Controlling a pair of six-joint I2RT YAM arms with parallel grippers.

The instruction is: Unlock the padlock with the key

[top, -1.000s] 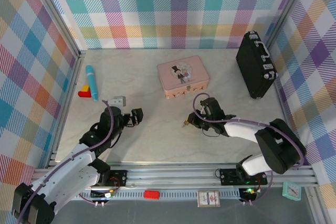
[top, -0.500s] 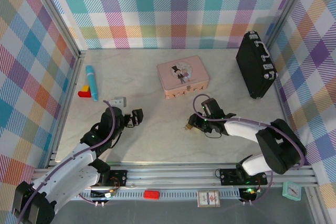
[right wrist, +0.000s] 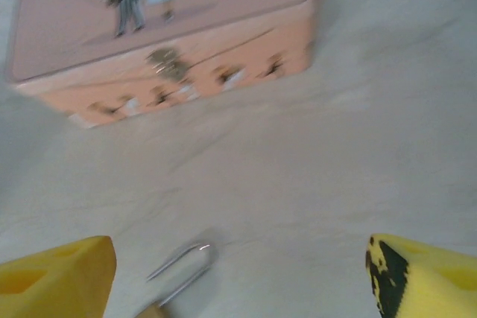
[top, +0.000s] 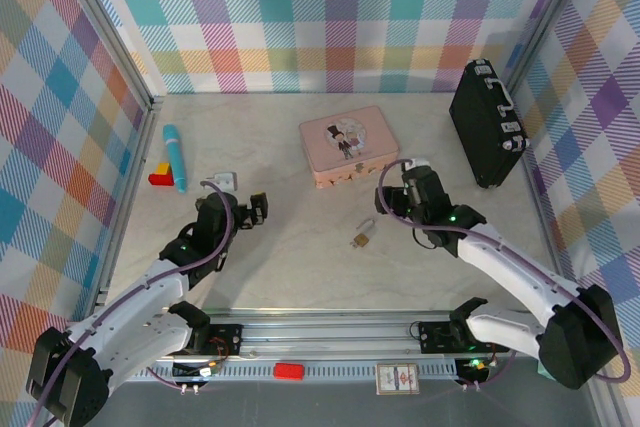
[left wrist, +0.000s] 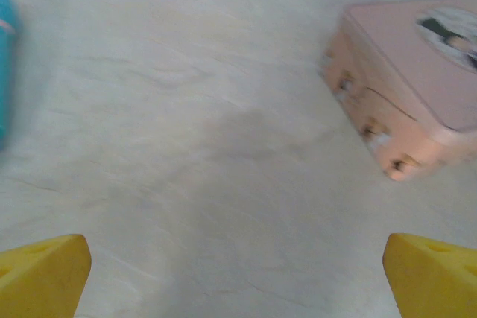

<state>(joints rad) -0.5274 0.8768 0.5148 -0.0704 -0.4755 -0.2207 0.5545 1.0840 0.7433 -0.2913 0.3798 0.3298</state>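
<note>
Checked walls stand around a pale table (top: pixel 300 277). The padlock (top: pixel 363 238) lies on it at the lower centre of the top view, below the pink tin (top: pixel 348 145), and no tool touches it. The right tool (right wrist: pixel 238 277) is wide open, with the silver shackle at the bottom edge of its view. The left tool (left wrist: pixel 237 277) is wide open too.

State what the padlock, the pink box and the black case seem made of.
Padlock: brass-coloured body, shiny silver shackle, likely metal. Pink box: probably painted tin, going by its smooth printed lid and small metal clasps. Black case: matte black, perhaps plastic or leatherette; unclear.
</note>
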